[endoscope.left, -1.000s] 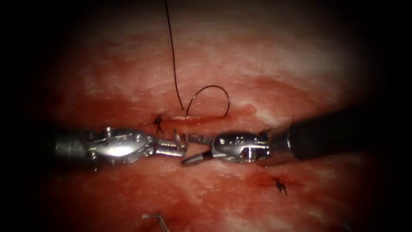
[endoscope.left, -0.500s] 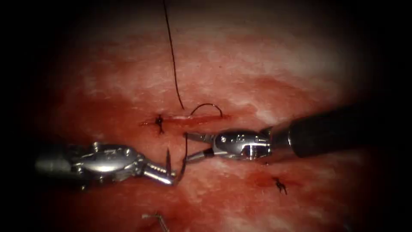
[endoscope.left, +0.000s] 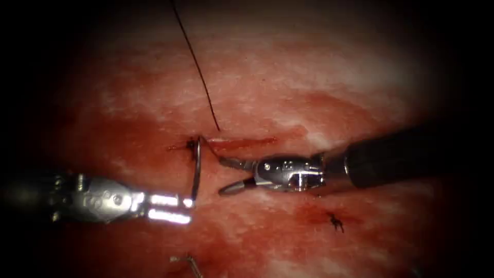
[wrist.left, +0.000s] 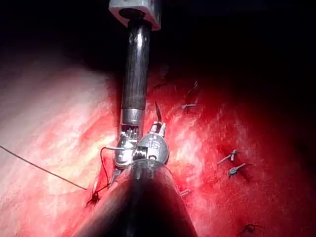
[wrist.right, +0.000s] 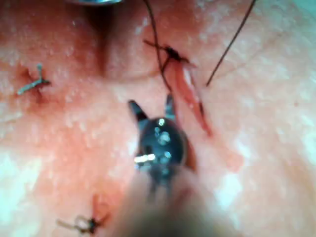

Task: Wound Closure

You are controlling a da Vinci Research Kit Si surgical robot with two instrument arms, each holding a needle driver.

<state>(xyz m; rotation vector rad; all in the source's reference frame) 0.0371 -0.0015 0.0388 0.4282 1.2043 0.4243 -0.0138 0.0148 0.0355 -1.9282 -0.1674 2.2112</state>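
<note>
Needle [endoscope.left: 196,170] now leftward, in left pincer [endoscope.left: 186,202].

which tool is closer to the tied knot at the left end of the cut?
Right. The left tool holds the needle, whose curve reaches up to the knot. The right tool, open and empty, sits right of it, below the cut.

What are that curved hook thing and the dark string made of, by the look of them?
The needle, held at one end in the left claw, looks like polished steel: thin, grey, with bright glints. The thread looks like a dark, matt strand, fine and limp; whether nylon or silk, I cannot tell. The right claw holds nothing.
</note>
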